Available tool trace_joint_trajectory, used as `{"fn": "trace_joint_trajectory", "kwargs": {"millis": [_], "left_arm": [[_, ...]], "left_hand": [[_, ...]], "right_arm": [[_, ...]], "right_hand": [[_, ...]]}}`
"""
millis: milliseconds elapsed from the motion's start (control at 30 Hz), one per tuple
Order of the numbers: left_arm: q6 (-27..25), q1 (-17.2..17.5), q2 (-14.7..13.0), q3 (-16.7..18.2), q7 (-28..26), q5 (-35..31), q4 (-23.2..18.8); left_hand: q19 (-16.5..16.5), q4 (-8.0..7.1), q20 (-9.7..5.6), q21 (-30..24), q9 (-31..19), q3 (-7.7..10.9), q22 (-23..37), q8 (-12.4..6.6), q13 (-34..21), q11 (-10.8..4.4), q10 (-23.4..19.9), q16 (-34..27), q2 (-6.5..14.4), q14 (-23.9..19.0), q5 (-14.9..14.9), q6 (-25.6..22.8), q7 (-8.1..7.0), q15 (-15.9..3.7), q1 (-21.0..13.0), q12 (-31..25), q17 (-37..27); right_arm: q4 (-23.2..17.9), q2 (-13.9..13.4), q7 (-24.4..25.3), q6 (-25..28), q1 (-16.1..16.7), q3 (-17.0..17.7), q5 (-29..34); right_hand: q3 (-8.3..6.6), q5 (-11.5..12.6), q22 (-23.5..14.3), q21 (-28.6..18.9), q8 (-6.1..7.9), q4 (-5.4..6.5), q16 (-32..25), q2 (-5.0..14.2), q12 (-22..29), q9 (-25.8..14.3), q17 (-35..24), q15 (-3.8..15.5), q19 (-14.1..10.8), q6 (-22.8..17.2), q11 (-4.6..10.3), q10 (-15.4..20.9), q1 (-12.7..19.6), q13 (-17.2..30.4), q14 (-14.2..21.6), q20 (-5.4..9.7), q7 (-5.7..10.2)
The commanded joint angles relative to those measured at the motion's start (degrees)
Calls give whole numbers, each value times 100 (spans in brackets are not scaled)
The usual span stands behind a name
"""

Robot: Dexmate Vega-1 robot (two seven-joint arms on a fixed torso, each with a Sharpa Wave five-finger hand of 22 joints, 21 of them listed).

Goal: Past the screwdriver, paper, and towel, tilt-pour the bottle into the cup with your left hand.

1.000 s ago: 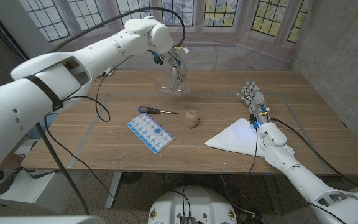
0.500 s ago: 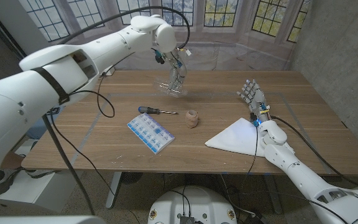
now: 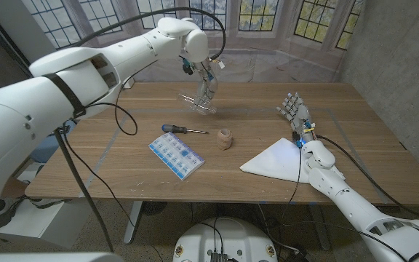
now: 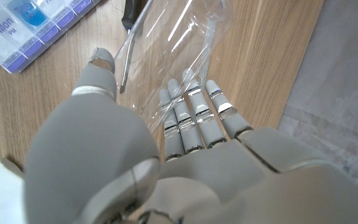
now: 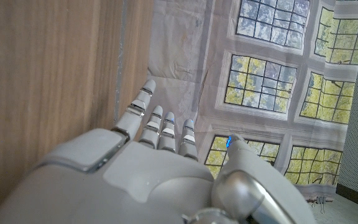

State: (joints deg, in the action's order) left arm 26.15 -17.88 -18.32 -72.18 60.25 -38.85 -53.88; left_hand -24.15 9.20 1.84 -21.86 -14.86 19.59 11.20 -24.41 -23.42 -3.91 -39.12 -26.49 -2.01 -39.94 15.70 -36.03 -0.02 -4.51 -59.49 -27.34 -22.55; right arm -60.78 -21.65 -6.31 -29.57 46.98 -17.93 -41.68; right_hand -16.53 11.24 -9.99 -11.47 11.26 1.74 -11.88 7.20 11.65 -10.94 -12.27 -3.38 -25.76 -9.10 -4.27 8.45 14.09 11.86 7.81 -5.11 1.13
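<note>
We have the clear bottle (image 3: 201,101) gripped in our left hand (image 3: 206,86), held above the far side of the table (image 3: 355,145) and tilted. Over the last second it has drifted a little toward the middle of the table and its tilt has altered slightly — a small adjustment, not a pour. In the left wrist view our fingers (image 4: 194,118) wrap the transparent plastic, with the screwdriver (image 3: 183,129) and the pill organiser (image 3: 176,154) on the wood beyond. The small brown cup (image 3: 225,138) stands nearer us, just past the screwdriver's tip, well apart from the bottle; we judge the bottle must come down to it before pouring. Our right hand (image 3: 294,111) waits beside the white paper (image 3: 273,159), fingers spread, holding nothing.
</note>
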Motion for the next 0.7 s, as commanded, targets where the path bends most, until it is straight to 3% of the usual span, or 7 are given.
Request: {"fn": "trace_joint_trajectory", "kwargs": {"millis": [33, 700], "left_arm": [[216, -75, 200, -252, -8, -126, 376], [681, -308, 539, -722, -98, -384, 981]], "left_hand": [[-30, -39, -36, -37, -12, 211, 16, -591, -698, -322, -391, -8, 812, -426, 33, -1236, -22, -373, -253, -21, -48], [-43, -28, -34, -53, 4, 248, 16, -617, -768, -345, -421, -1, 823, -449, 59, -1248, -20, -390, -248, -16, -81]], "right_arm": [[81, 28, -46, 0, -55, -6, -21], [146, 105, -26, -110, -35, 2, -21]], "right_hand": [[-46, -8, -12, 4, 3, -6, -30, -4, 18, -5, -12, 3, -70, -35, 24, 30, -46, 13, 57, -3, -29], [-70, -8, -12, 6, 3, -26, -28, -7, 19, -5, -7, 3, -69, -34, 35, 35, -43, 13, 58, -2, -29]]}}
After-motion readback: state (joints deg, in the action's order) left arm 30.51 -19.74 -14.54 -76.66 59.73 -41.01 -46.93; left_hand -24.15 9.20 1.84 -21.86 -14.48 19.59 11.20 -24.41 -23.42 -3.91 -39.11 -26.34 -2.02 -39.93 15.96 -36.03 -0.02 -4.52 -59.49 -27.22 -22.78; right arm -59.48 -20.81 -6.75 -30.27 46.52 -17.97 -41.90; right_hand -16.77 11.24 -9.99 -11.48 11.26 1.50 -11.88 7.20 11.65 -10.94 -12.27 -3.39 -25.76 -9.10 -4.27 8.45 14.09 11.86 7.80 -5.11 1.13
